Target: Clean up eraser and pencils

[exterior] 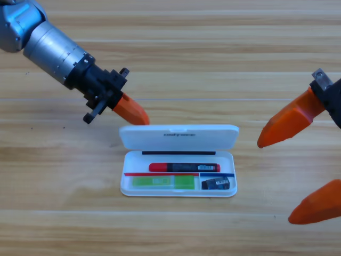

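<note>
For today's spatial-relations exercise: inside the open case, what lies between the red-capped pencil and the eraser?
In the high view, a thin red-and-blue pencil lies between the red-capped pencil and the eraser.

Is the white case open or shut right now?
Open. The white case has its lid folded back, showing the red pen, green pen and eraser inside.

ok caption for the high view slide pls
Open white case holding red-capped pencil, green pencil and eraser; left gripper beside lid, right gripper open at right edge.
</note>
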`<state>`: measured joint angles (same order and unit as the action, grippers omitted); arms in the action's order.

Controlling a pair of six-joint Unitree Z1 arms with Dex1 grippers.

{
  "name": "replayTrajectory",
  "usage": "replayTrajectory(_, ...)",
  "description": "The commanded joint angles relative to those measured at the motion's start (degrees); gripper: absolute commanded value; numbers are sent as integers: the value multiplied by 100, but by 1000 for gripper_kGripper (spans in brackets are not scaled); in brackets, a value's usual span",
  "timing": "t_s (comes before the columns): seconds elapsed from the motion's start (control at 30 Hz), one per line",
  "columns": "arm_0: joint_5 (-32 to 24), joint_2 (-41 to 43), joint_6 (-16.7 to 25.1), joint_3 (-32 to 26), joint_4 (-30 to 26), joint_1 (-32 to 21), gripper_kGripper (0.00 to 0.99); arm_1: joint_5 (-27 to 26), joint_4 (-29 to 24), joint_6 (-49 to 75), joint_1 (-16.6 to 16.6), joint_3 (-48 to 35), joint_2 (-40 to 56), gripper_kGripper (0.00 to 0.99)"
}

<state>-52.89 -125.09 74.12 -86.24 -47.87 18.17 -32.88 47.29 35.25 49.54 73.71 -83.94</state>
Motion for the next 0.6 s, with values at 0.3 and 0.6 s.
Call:
replayTrajectory(0.3,104,90,-99,424,155,600,0,-96,-88,-36,-155,-128,-228,930)
replayTrajectory(0.6,113,-121,-73,441,313,600,0,-87,-97,-36,-146,-128,-299,930)
